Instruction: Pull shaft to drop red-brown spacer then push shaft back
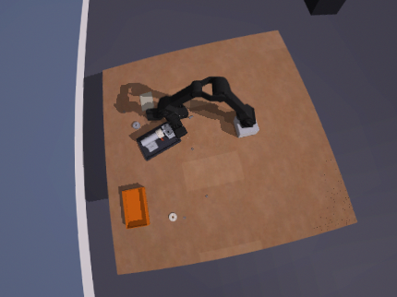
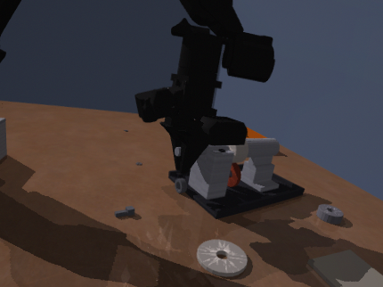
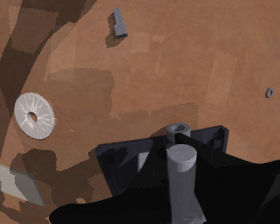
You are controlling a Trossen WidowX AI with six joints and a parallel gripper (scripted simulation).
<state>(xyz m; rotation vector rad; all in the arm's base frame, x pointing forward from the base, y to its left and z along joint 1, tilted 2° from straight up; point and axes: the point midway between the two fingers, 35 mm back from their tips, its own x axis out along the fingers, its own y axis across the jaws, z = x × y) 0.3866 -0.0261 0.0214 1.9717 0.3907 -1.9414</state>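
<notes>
My gripper (image 2: 182,162) (image 3: 168,139) is shut on the grey shaft (image 2: 177,151) (image 3: 181,159), whose end sticks out past the fingers. In the exterior view the fingers are at the left side of a light grey block (image 2: 210,176) on the black base (image 2: 267,201) (image 1: 148,156). A second grey block (image 2: 259,169) with a thick round top stands farther right. A cream spacer (image 2: 239,152) sits high between the blocks. The red-brown spacer (image 2: 234,175) (image 1: 162,139) is lower, close to the first block and under the cream one; whether it touches the base or still hangs is unclear.
A small grey ring (image 2: 180,185) (image 3: 178,130) is at the base's edge. A pale disc (image 2: 215,260) (image 3: 26,110), a small grey bolt-like part (image 2: 126,212) (image 3: 119,24), a grey toothed disc (image 2: 330,214) (image 1: 136,124) and a pale plate (image 1: 146,100) lie around. An orange bin (image 1: 135,203) stands farther off.
</notes>
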